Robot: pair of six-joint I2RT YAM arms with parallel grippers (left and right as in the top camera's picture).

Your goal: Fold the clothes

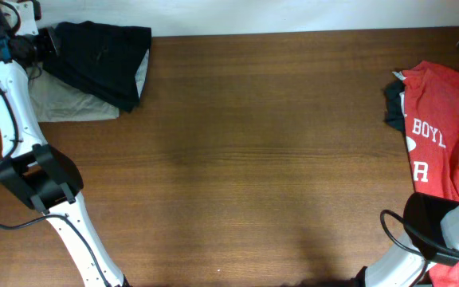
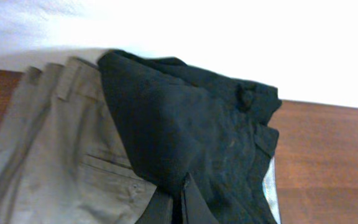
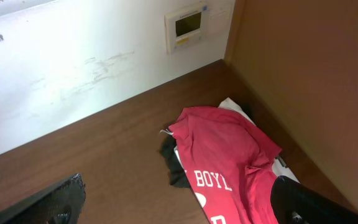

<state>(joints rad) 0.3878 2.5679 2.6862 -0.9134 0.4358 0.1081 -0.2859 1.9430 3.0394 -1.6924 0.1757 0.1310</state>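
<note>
left gripper (image 2: 178, 200) pinches the wide black fabric shorts (image 2: 185, 124) at the far left corner of the brown wooden table (image 1: 253, 159).
its fingers are pressed together on the shorts' near edge; the shorts lie folded over flat khaki-beige cloth trousers (image 1: 70, 105). across the table, a crumpled red cotton t-shirt with white lettering (image 1: 445, 127) lies at the right edge, and the right gripper (image 3: 174, 206) hangs above it, fingers spread wide, holding nothing.

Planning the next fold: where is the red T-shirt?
In the overhead view the red T-shirt lies crumpled at the right edge of the table, partly over a dark garment, across from the black shorts.
</note>
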